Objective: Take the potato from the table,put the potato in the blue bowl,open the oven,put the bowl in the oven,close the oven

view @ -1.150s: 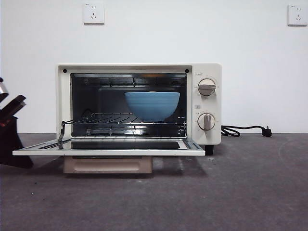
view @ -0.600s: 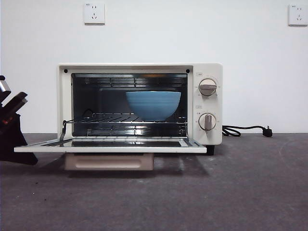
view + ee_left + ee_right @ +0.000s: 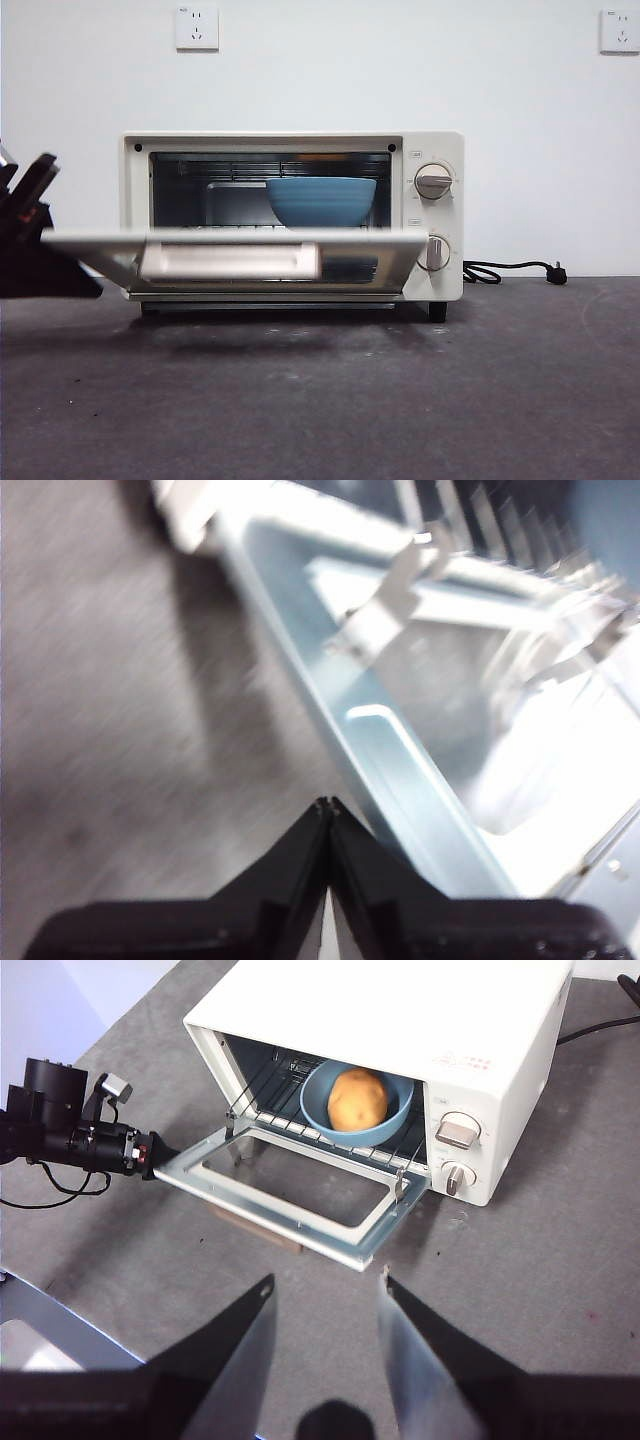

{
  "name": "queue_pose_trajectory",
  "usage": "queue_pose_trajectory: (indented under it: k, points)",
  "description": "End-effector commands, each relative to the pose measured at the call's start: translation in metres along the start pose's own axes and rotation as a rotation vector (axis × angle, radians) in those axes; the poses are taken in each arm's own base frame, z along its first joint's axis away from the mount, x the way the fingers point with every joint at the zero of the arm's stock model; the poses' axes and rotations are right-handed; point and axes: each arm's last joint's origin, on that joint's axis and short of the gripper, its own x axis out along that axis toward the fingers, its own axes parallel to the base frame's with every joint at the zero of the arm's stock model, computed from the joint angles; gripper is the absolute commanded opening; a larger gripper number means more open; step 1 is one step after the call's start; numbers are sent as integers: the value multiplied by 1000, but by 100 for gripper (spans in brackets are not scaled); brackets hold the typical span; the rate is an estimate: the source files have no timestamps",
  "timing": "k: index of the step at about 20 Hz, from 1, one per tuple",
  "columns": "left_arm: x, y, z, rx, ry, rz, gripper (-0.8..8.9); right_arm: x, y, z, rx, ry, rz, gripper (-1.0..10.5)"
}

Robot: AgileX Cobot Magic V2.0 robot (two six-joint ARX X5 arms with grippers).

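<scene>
The potato [image 3: 358, 1099] sits in the blue bowl [image 3: 392, 1125], and the bowl rests on the wire rack inside the oven [image 3: 430, 215], which stands toward the counter's [image 3: 500, 400] far edge. The oven door [image 3: 235, 260] is half raised. The left gripper [image 3: 327, 815], jaws pressed together, is at the door's left corner, beside the oven and well apart from the bowl. The likely risk: closed tips pushing on a thin door edge could slide off, and the door would drop open again. The right gripper [image 3: 325, 1290] hangs high above the counter's near edge, jaws apart, holding nothing.
</scene>
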Motion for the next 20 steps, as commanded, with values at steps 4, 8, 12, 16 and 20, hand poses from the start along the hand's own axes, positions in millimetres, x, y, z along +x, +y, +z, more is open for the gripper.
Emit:
queue_pose_trajectory:
  k: [4,8,12,16,20]
  points:
    - [-2,-5,13,-10,-87,-92,-8,-1,0,0,-6,-3,0,166]
    - [-4,-8,24,22,-170,-111,-8,-1,0,0,-6,-3,0,166]
    - [-7,-14,39,58,-270,-106,-8,-1,0,0,0,-3,0,166]
    - [-10,-19,54,86,-318,-98,-8,-1,0,0,2,-3,0,166]
    - [-13,-27,68,109,-330,-136,-8,-1,0,0,2,-3,0,166]
